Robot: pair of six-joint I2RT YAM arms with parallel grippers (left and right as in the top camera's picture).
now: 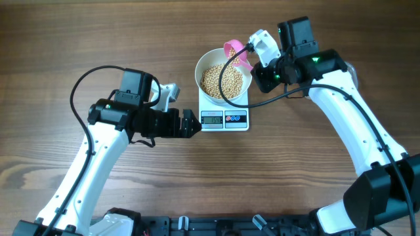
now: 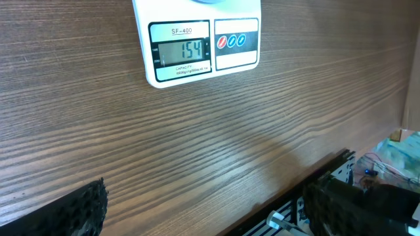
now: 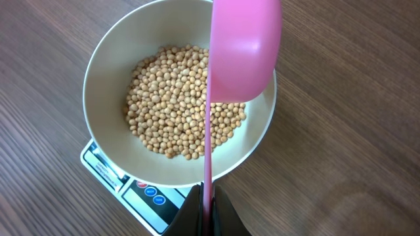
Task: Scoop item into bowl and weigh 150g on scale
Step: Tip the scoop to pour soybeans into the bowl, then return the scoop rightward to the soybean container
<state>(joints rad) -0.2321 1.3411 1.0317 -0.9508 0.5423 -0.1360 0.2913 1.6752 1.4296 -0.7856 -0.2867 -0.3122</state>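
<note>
The white bowl (image 1: 224, 78) stands on the white scale (image 1: 224, 118) and holds a heap of tan beans (image 1: 220, 80). My right gripper (image 1: 254, 63) is shut on the thin handle of a pink scoop (image 1: 231, 49), whose cup hangs over the bowl's far right rim. In the right wrist view the scoop (image 3: 243, 52) is tilted over the beans (image 3: 174, 98) in the bowl (image 3: 98, 85), and its handle is pinched in the gripper (image 3: 208, 206). My left gripper (image 1: 191, 123) is open just left of the scale. The scale's display (image 2: 182, 51) reads 154.
A black cable (image 1: 222, 84) from the right arm loops over the bowl. The table's front edge and a dark frame (image 2: 321, 180) lie well away from the left gripper (image 2: 213, 216). Bare wooden tabletop (image 1: 79, 39) surrounds the scale.
</note>
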